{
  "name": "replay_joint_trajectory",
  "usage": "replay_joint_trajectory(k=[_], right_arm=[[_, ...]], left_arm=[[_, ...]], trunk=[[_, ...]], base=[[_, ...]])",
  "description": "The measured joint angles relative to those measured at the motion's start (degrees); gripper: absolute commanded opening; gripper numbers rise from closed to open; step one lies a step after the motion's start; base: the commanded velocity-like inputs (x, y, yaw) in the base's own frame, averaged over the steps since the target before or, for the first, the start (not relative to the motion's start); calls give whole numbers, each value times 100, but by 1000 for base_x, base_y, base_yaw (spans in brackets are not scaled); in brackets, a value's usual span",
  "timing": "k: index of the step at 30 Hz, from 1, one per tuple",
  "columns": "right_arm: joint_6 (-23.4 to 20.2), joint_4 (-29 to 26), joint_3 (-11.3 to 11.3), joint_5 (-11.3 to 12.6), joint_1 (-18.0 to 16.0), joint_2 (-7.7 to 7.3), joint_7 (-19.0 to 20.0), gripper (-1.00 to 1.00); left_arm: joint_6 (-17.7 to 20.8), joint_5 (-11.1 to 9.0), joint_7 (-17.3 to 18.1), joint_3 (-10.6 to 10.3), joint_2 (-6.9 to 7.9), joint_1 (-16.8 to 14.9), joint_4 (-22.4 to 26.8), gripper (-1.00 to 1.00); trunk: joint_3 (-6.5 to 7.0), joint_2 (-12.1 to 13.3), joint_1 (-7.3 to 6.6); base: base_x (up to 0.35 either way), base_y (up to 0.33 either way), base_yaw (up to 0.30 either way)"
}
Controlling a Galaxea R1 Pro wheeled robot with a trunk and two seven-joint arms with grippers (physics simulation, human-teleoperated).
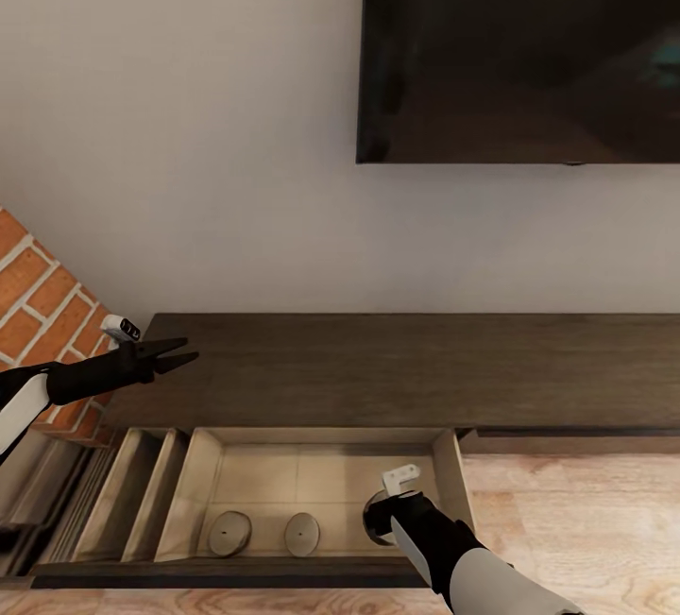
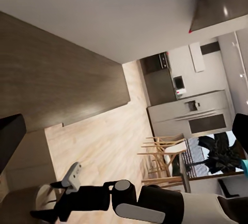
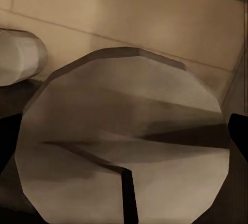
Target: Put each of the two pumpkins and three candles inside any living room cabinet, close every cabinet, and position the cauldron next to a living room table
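The dark-brown cabinet (image 1: 406,369) stands against the wall with a pale-lined drawer (image 1: 331,464) pulled out. Two beige candles (image 1: 229,533) (image 1: 301,533) stand on the drawer floor near its front. My right gripper (image 1: 378,519) reaches down into the drawer's right end, directly over a third candle (image 3: 124,146). Its fingers (image 3: 238,136) are spread wide on either side of that candle, so it is open. A neighbouring candle (image 3: 15,59) shows beside it. My left gripper (image 1: 187,350) hovers open and empty over the cabinet's left end. Pumpkins, cauldron and table are out of view.
A wall TV (image 1: 519,48) hangs above the cabinet. The brick fireplace (image 1: 38,303) adjoins the cabinet's left end. The open drawer (image 1: 132,492) also has narrower compartments to the left. Wood floor (image 1: 586,521) lies to the right. Kitchen units (image 2: 191,115) and dining chairs (image 2: 163,157) show far off.
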State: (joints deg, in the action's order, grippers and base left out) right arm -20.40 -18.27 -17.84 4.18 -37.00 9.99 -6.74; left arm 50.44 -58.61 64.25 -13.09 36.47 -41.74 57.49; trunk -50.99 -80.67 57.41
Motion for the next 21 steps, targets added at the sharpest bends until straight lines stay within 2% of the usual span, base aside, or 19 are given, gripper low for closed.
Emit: replay_joint_trajectory(k=[2, 6, 21], right_arm=[[5, 0, 0, -10, 0, 0, -172, -100], [9, -1, 0, 13, 0, 0, -269, -100], [-14, 0, 1, 22, 0, 0, -273, -100]], left_arm=[[0, 0, 0, 0, 0, 0, 0, 100], [0, 0, 0, 2, 0, 0, 0, 100], [0, 0, 0, 4, 0, 0, -1, 100]], trunk=[[-36, -80, 44], [-108, -241, 132], [-377, -842, 461]], base=[[0, 0, 0], [0, 0, 0], [0, 0, 0]])
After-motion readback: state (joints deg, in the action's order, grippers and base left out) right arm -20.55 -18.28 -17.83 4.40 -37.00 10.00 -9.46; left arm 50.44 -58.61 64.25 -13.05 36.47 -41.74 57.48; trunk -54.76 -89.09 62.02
